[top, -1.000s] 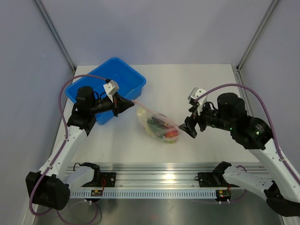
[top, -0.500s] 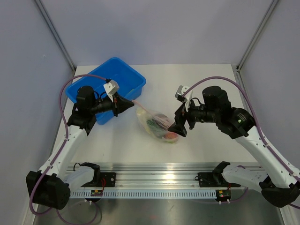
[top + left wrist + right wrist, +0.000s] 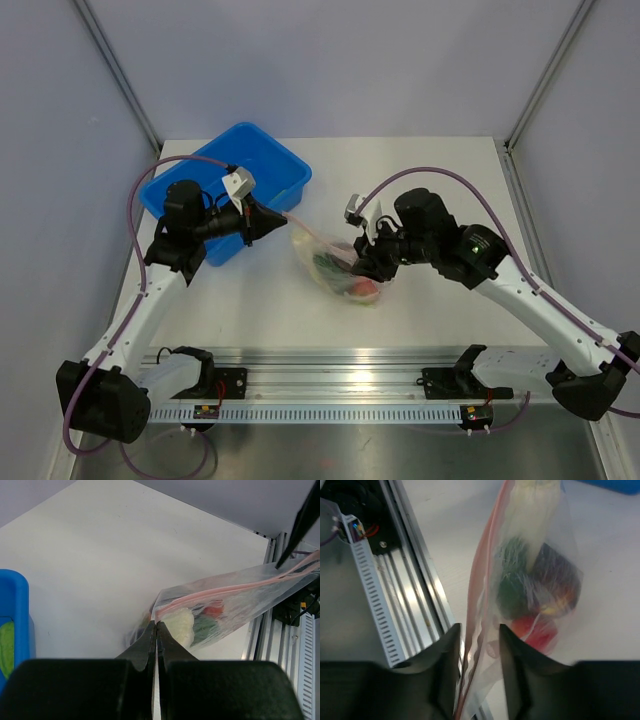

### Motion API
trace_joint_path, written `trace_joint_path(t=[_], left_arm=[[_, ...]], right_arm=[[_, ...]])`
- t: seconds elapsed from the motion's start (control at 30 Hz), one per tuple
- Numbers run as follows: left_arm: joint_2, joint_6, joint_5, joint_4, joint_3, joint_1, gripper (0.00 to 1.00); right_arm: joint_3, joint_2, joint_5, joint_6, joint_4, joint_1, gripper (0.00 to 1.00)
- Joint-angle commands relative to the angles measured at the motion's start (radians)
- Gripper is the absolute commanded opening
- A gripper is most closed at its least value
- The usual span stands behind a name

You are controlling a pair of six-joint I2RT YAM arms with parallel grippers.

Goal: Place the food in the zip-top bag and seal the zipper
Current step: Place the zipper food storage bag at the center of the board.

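Observation:
The zip-top bag [image 3: 335,262] lies stretched across the table's middle with the food [image 3: 520,587] inside: green, dark maroon, red and pale pieces. My left gripper [image 3: 276,222] is shut on the bag's left corner [image 3: 159,616], right where the pink zipper [image 3: 235,586] begins. My right gripper [image 3: 368,268] is at the bag's other end. Its fingers [image 3: 446,647] stand a narrow gap apart, with the zipper edge [image 3: 476,605] running between them. Whether the pads press on the plastic does not show.
A blue bin [image 3: 225,185] stands behind my left arm, with something green in it [image 3: 6,647]. The aluminium rail [image 3: 340,385] runs along the near edge, well in front of the right gripper [image 3: 410,595].
My right arm has swung left to the bag's right end, and its jaws have narrowed around the zipper edge. The left gripper has kept its hold and place.

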Motion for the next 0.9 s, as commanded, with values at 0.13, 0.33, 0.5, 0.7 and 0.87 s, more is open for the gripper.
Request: trace_joint_path(t=[0.13,0.33,0.5,0.7,0.87], left_arm=[[0.008,-0.005,-0.018,0.052,0.053,0.004,0.00],[0.089,-0.102,-0.037,0.164,0.109,-0.010,0.00],[0.205,-0.175,-0.055,0.311,0.206,-0.039,0.00],[0.440,-0.306,-0.087,0.534,0.405,-0.088,0.00],[0.613,-0.451,-0.070,0.660,0.585,-0.091,0.00]], right_arm=[[-0.014,0.002,0.201,0.016,0.059,0.005,0.00],[-0.034,0.015,0.434,-0.041,0.179,0.003,0.00],[-0.002,0.052,0.528,-0.150,0.269,-0.104,0.00],[0.102,0.133,0.591,-0.271,0.363,-0.240,0.00],[0.187,0.161,0.600,-0.333,0.368,-0.268,0.00]])
